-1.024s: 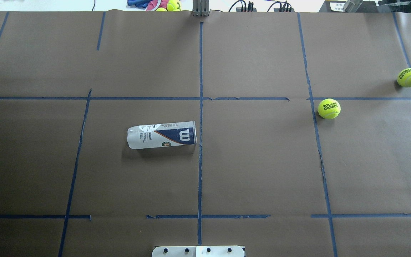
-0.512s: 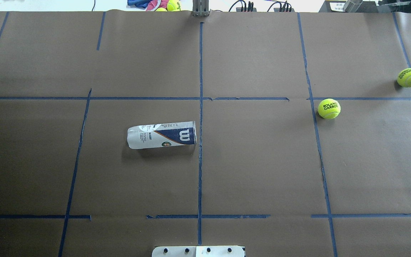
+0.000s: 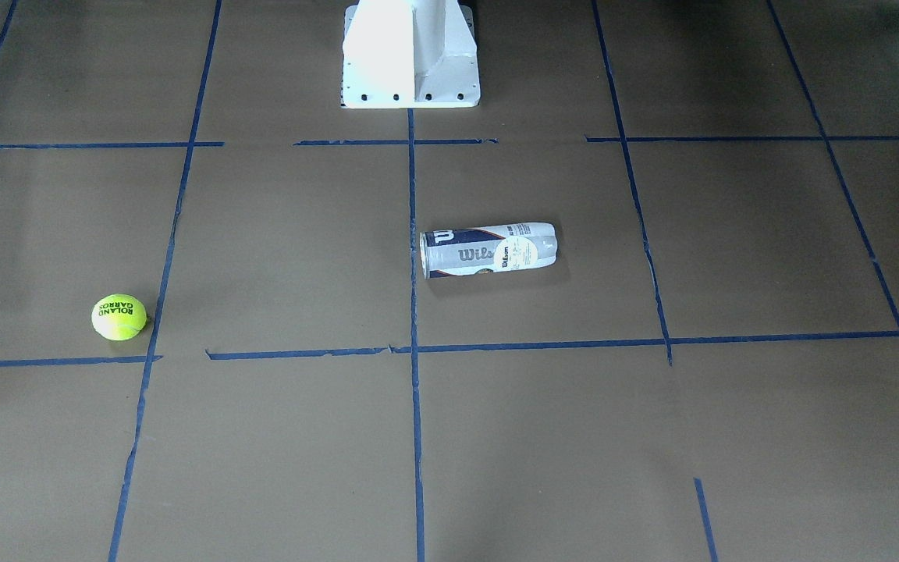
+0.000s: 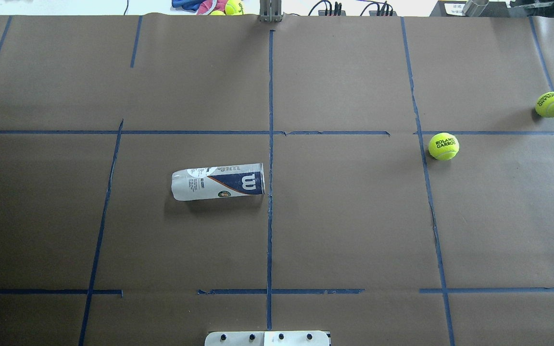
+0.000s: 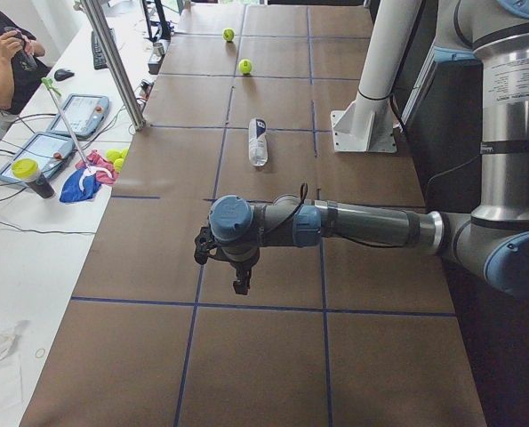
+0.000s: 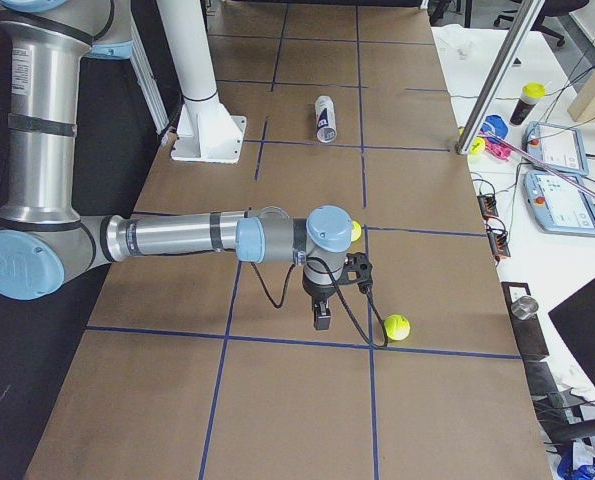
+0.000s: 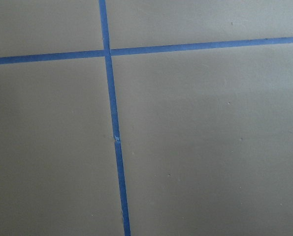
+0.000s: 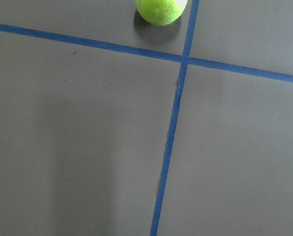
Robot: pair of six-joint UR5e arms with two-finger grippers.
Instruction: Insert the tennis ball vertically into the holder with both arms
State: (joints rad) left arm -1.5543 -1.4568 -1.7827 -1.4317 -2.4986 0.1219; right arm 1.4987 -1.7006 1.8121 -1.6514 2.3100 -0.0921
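Tennis ball (image 4: 443, 146): on right half of table (image 4: 354, 230), just beside a side tape line (image 4: 425, 163), well apart from holder.
Holder (image 4: 218, 181): lying on its side, just left of centre tape line (image 4: 270, 230), mouth apparently toward that line.
Ball handling: light, fuzzy, springy, prone to rolling; pinch across widest girth.
Holder handling: light, slick, thin-walled, probably crushable; grasp mid-body gently, then stand upright.
Left gripper (image 5: 240, 283): above bare table; finger spacing cannot be told.
Right gripper (image 6: 322, 318): near second ball (image 6: 397, 327); finger spacing cannot be told.

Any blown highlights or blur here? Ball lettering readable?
Front-facing: the white pedestal base is blown out. Overhead: sharp, lettering on the nearer tennis ball is legible, and the holder casts a soft shadow. Left wrist: blue tape crisp, light even.
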